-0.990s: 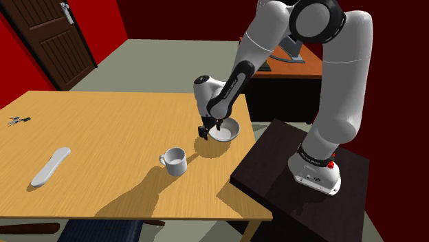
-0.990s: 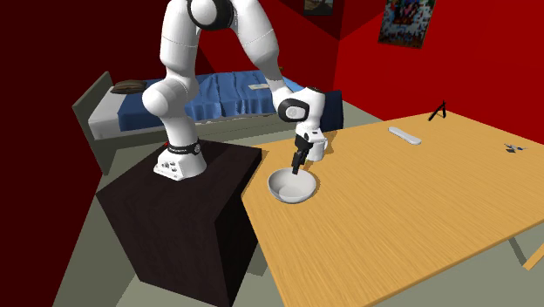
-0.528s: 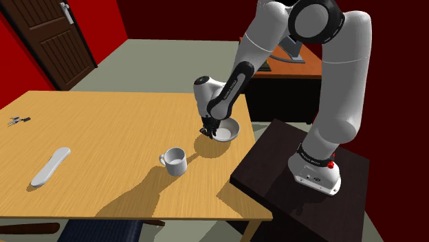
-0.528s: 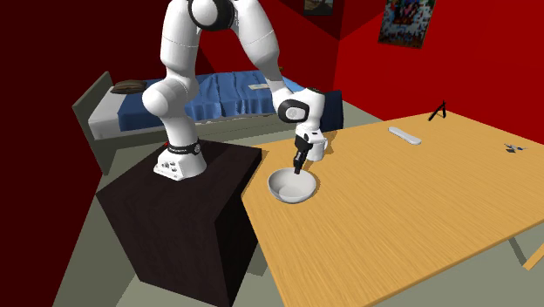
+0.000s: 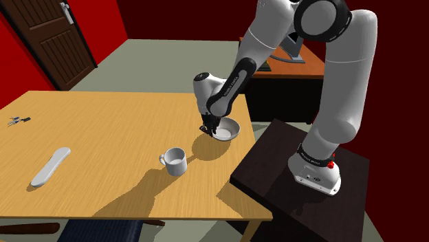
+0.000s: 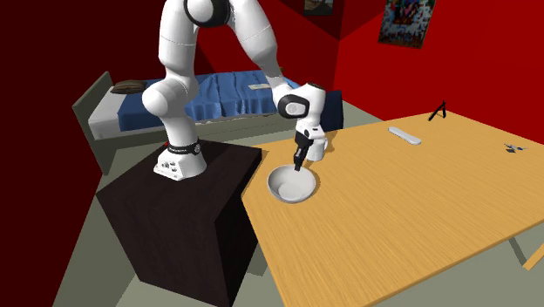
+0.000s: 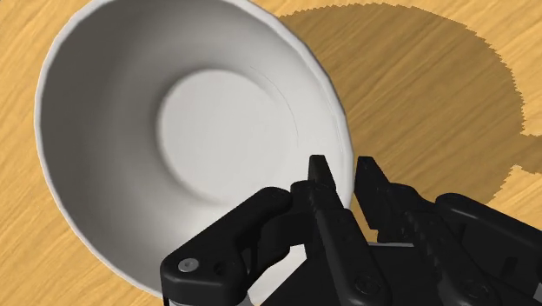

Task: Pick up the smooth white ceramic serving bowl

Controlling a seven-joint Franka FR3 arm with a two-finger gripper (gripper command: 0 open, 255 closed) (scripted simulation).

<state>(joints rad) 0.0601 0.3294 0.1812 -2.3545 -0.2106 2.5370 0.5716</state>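
Bright light, sharp dark cast shadows

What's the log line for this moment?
grasp | pincer shut on white bowl rim | bowl upright | white mug apart, untouched

bowl (image 5: 227, 130) 1 | mug (image 5: 175, 161) 1 | remote (image 5: 50, 167) 1 | table (image 5: 103, 130) 1

The bowl (image 5: 230, 129) sits on the worktop (image 5: 103, 137) near the edge closest to the stand (image 5: 275, 189). The end effector (image 5: 210, 129) is over its rim, one finger inside and one outside, clasping the wall between them. In the shoulder view a mug (image 5: 175, 161) stands near the bowl's lower left, a long flat object (image 5: 50, 167) lies well off to the left, and a small item (image 5: 17, 121) lies behind that, at the worktop's left edge.
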